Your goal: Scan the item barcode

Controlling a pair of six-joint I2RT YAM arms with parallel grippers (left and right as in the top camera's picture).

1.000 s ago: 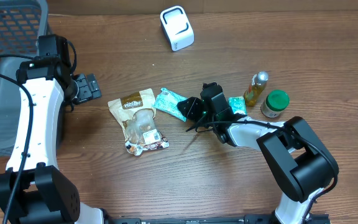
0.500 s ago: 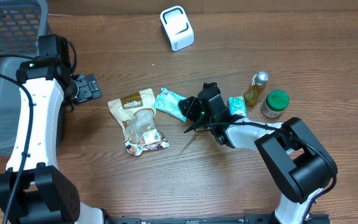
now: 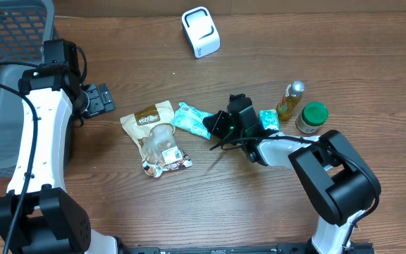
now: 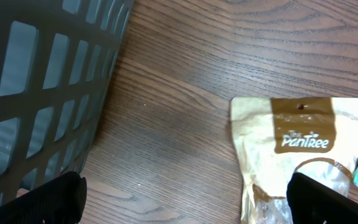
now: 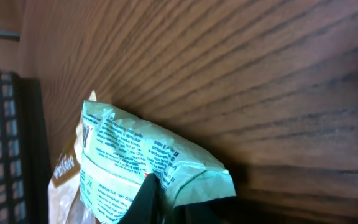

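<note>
A mint-green snack packet point(image 3: 191, 117) lies on the wooden table, its right end pinched by my right gripper point(image 3: 213, 125), which is shut on it. In the right wrist view the packet point(image 5: 135, 155) fills the lower middle, and a dark finger point(image 5: 145, 202) presses on its printed face. The white barcode scanner point(image 3: 200, 32) stands at the back centre. My left gripper point(image 3: 101, 99) hovers open near the basket; its fingertips point(image 4: 48, 199) are spread wide over bare wood with nothing between them.
A brown Pantree pouch point(image 3: 154, 134) lies left of the packet, also in the left wrist view point(image 4: 300, 143). A second green packet point(image 3: 268, 118), a small bottle point(image 3: 292, 100) and a green-lidded jar point(image 3: 311, 117) sit at the right. A grey basket point(image 3: 5, 70) stands at the left edge.
My right gripper has closed on the end of the mint-green packet. The packet and the brown pouch have shifted slightly left. The left arm has not moved.
</note>
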